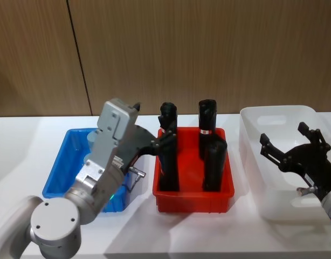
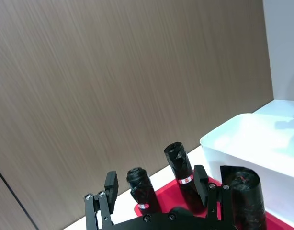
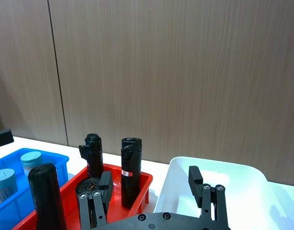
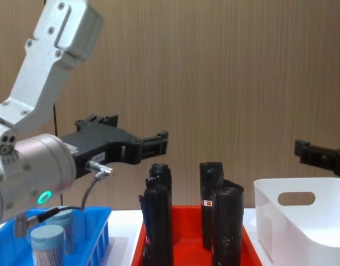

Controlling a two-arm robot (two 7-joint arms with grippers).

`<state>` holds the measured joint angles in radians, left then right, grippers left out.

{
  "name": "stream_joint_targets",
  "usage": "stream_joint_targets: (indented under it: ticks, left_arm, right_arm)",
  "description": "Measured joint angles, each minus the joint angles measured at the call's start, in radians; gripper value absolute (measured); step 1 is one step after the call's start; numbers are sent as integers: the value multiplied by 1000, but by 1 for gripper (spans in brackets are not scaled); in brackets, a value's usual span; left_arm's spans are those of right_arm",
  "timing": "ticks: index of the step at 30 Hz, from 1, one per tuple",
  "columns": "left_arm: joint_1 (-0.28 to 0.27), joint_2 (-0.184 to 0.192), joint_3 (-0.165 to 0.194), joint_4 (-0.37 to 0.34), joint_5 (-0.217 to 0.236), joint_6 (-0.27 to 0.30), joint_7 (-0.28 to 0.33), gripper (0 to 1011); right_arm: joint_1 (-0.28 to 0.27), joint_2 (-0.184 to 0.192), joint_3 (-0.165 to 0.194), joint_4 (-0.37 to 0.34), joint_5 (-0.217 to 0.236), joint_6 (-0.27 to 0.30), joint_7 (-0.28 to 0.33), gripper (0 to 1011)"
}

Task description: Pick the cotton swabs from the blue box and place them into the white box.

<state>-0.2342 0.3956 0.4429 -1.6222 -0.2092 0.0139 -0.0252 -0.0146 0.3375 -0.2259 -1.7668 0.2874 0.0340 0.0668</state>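
Cotton swabs [image 4: 47, 241] are sitting in the blue box [image 1: 56, 167], toward the table's [image 1: 20, 145] left side. We are noting the white box [image 1: 252, 162] near the right edge, red bin [image 1: 192, 203] with black cylinders [image 1: 207, 127] between. Left gripper [image 2: 155, 183] is hanging spread wide above the red bin's left rim, holding nothing; right gripper [image 1: 285, 136] is gaping wide over the white box.

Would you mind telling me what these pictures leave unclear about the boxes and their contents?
- Head view: the left arm covers much of the blue box, so the cotton swabs cannot be counted.
- Head view: the right hand hides part of the white box floor.
- Chest view: the white box wall hides its inside.
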Motion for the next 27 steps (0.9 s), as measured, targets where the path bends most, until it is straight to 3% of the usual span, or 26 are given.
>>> stream_joint_targets:
  ticks: [12, 27]
  left_arm:
    - [23, 40, -33, 10, -73, 6, -21, 1004]
    - [90, 104, -89, 15, -254, 15, 38, 1004]
  right_arm:
    - [0, 0, 0, 0, 0, 0, 0, 1002]
    - [0, 0, 0, 0, 0, 0, 0, 1002]
